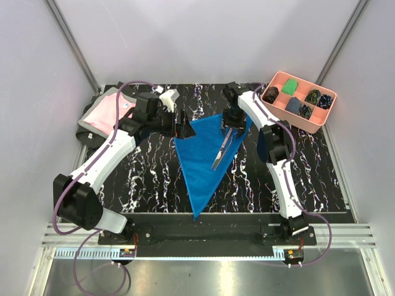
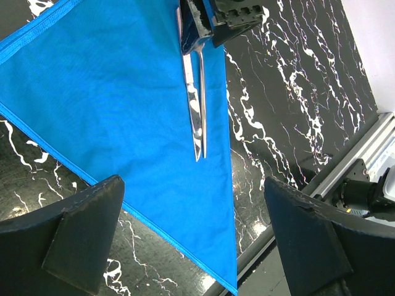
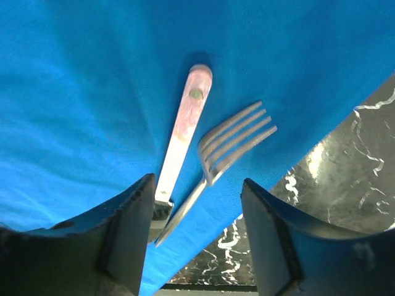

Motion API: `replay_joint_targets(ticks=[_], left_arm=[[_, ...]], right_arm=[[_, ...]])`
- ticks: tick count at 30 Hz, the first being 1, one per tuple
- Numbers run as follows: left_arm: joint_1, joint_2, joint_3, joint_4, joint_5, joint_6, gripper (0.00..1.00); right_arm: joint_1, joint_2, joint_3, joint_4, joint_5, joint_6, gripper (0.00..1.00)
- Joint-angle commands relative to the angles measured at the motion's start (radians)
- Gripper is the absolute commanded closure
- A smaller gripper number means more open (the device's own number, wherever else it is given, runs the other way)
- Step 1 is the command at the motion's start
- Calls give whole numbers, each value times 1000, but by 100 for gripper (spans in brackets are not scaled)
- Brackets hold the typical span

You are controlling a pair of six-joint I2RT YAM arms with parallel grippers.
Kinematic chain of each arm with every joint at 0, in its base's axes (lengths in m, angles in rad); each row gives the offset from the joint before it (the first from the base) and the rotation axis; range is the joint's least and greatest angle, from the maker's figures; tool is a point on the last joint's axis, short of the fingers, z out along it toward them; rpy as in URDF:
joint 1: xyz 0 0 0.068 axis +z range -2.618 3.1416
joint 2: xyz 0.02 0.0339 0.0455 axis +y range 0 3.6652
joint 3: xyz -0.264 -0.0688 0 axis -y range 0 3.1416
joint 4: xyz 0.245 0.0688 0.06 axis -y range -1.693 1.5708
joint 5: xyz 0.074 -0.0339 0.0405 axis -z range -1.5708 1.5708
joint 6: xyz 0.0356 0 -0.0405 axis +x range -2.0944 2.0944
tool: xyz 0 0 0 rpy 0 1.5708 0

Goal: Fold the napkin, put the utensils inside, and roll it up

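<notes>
The blue napkin [image 1: 203, 157] lies folded into a long triangle, its tip toward the near edge. It also shows in the left wrist view [image 2: 117, 92] and the right wrist view [image 3: 80, 105]. The utensils [image 1: 220, 150] lie side by side on its right part. The fork [image 3: 233, 137] and a flat silver piece [image 3: 182, 129] lie between my right fingers. My right gripper [image 1: 229, 131] is open just above their far ends. My left gripper [image 1: 183, 125] is open and empty over the napkin's left corner. The left wrist view shows the utensils [image 2: 195, 105], with the right gripper [image 2: 216, 21] above them.
A pink divided tray [image 1: 321, 123] with small cloth bundles stands at the back right. A pink folded shirt [image 1: 105, 114] lies at the back left. The metal rail [image 1: 203, 237] runs along the near edge of the black marbled table [image 1: 148, 172].
</notes>
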Motion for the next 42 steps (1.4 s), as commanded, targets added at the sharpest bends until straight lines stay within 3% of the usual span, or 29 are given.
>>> replay_joint_targets(ticks=[1,10,14,19,24,42], left_arm=[[2,-25,11,30,0,8,1],[2,-15,15,16,-40,24,1],[2,-1,17,6,-58,30,1],[0,36,14,6,-61,24,1],[2,68,12,4,-49,16,1],[2,67,11,4,-64,22,1]], right_arm=[[-4,-172,-26,-31,5,-21,33],[-174,-359,-412,325,-104,13,48],[-194,-439,-612,503,-141,11,53],[-197,-464,-778,601,-151,22,55],[-197,-478,-861,718,-200,68,55],[-197,-588,-932,730,-208,122,59]])
